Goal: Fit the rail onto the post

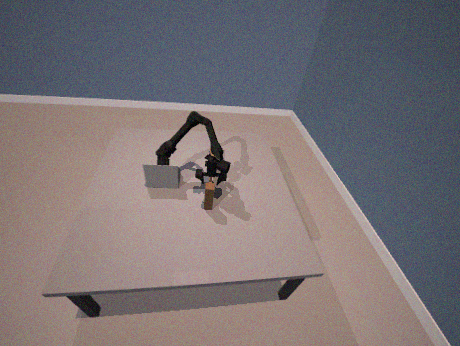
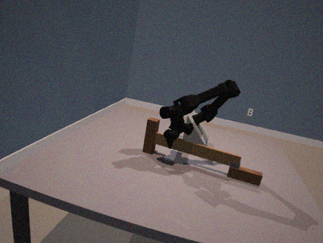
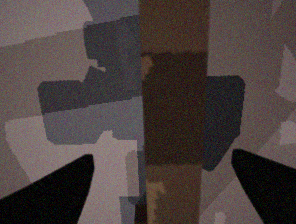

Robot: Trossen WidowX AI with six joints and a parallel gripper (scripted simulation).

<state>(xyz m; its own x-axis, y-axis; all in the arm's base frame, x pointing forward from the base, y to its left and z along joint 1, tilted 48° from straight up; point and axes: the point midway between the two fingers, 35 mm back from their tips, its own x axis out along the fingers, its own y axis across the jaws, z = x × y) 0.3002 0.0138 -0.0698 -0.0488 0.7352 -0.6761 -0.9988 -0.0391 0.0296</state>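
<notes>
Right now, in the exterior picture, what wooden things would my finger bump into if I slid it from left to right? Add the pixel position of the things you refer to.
The upright post [image 2: 151, 136], then the long rail [image 2: 211, 152] [image 3: 175, 187], then the low footboard block [image 2: 245, 176].

Dull blue-grey walls [image 1: 150, 55] [image 2: 218, 46] meet at a corner, edged below by a white baseboard [image 1: 150, 104] [image 2: 81, 121]. A white wall outlet [image 2: 250, 112] sits above it. Soft shadows fall across a pale pinkish table [image 1: 150, 250] [image 2: 105, 189] with dark legs, over a beige floor [image 1: 30, 200] [image 2: 302, 154].
</notes>
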